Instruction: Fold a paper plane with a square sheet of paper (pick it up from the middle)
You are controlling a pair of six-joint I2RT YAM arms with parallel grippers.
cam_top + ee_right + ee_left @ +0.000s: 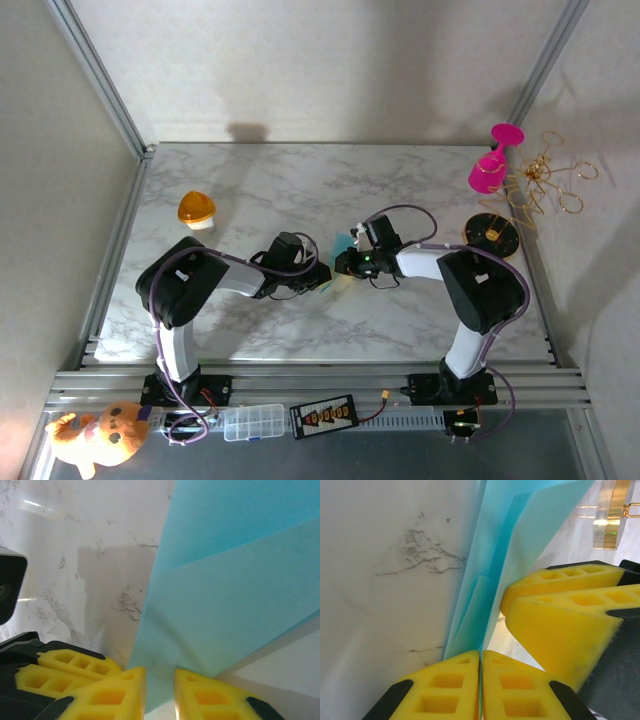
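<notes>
Near rail: fuzzy orange plush toy (100, 437), clear plastic compartment box (253, 422), black board with yellow plugs (322, 413). Middle of the glossy white grey-veined marble worktop (300, 180): the thin smooth teal-blue sheet of paper (520, 540), creased into layered pointed flaps, stands on edge between both arms. Left gripper (480, 655), yellow foam-like gridded fingers, pressed together on the paper's lower edge. Right gripper (160, 672), same yellow fingers, narrowly apart with paper in the gap; can't tell if it pinches. The two grippers are just beside each other. Toward far-left corner: orange dome-shaped object (197, 209) on a pale base. Right edge: black round disc (492, 232). Far-right corner: pink plastic goblet (492, 160), tangled gold wire loops (548, 185).
</notes>
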